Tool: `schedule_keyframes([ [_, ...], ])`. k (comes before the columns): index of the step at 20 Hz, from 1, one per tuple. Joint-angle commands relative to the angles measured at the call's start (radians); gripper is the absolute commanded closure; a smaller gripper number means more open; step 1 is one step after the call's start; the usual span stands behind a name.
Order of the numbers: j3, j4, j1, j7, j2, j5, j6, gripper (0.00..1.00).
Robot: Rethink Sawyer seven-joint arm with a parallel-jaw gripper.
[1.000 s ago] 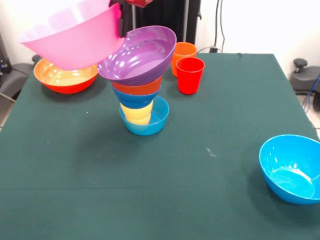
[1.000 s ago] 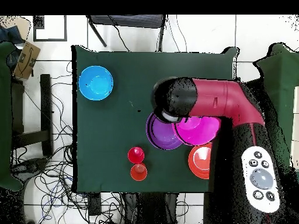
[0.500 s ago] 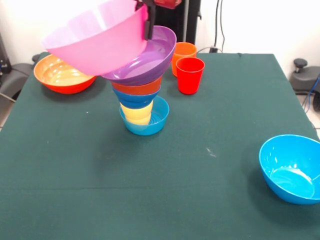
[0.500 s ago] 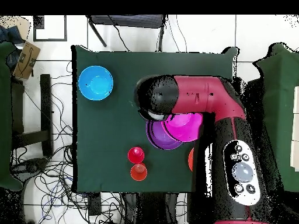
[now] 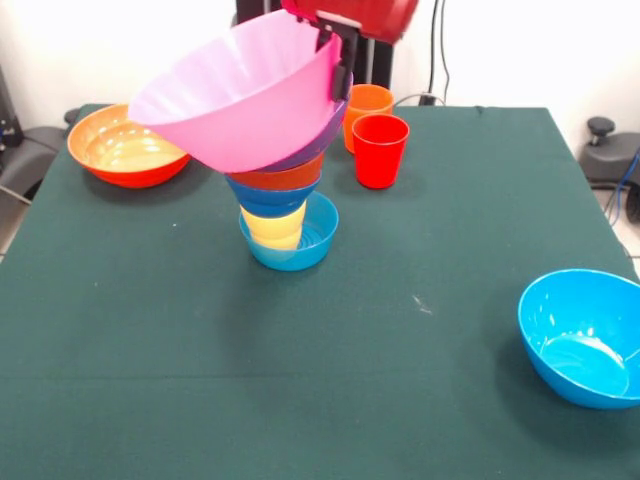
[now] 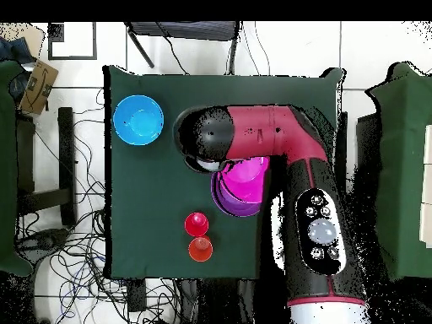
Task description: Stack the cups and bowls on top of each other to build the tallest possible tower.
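The pink bowl (image 5: 240, 95) hides most of the purple bowl (image 5: 318, 143); overhead, the arm (image 6: 253, 139) covers the large orange bowl.

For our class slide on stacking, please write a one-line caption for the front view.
The gripper holds the tilted pink bowl by its rim over the tower.

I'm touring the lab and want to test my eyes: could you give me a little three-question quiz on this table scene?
1. True or false: the pincer grips the pink bowl by its rim.
2. Which bowl sits alone near the table's edge in the front view? A) bright blue bowl B) purple C) pink
3. Fill in: beside the tower stand a red cup and an ___ cup.

Key: 1 true; 2 A; 3 orange.
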Motion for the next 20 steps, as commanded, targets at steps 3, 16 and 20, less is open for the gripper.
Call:
schedule_keyframes([
  [3,-0.017,-0.017,0.05,0.032,0.05,-0.014,0.105,1.0],
  [16,-0.027,0.002,0.088,0.058,0.053,0.023,0.101,1.0],
  [20,-0.027,0.009,0.101,0.066,0.049,0.035,0.1,1.0],
])
